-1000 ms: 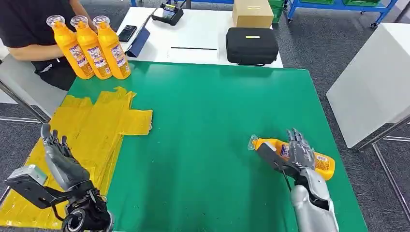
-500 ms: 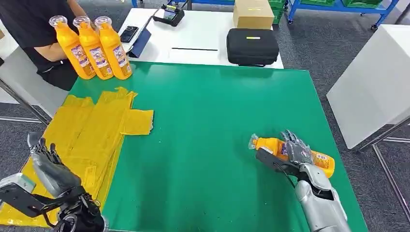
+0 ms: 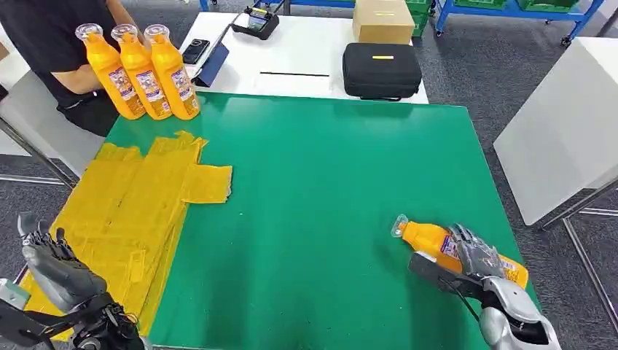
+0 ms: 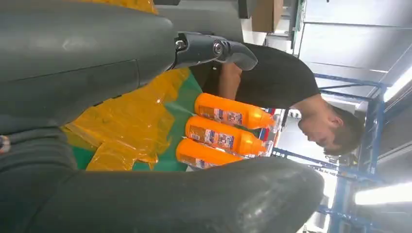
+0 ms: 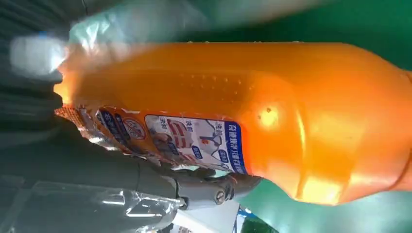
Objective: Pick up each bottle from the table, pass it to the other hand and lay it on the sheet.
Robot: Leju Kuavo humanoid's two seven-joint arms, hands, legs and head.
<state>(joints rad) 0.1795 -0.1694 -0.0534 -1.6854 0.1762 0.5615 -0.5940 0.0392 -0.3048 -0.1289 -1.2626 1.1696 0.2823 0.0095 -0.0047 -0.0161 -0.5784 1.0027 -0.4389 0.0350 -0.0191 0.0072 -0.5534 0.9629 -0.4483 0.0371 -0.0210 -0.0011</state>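
Note:
An orange bottle (image 3: pixel 428 238) with a clear cap lies tilted near the green table's front right corner, cap pointing left. My right hand (image 3: pixel 477 259) rests open over its labelled middle; in the right wrist view the fingers (image 5: pixel 204 187) are beside the bottle (image 5: pixel 243 97). My left hand (image 3: pixel 52 266) hangs off the front left corner beside the yellow sheet (image 3: pixel 138 197), fingers apart and holding nothing. Three more orange bottles (image 3: pixel 138 69) stand upright at the back left corner, also seen as bottles (image 4: pixel 218 136) in the left wrist view.
A person in black (image 3: pixel 44 36) sits at the back left behind the standing bottles. A white table (image 3: pixel 306 51) beyond holds a black case (image 3: pixel 381 69), a cardboard box (image 3: pixel 382 20) and small devices. Another white table (image 3: pixel 561 131) stands to the right.
My right hand has pulled the bottle nearer to the table's front edge and a little right. My left hand has moved further left, off the sheet's corner.

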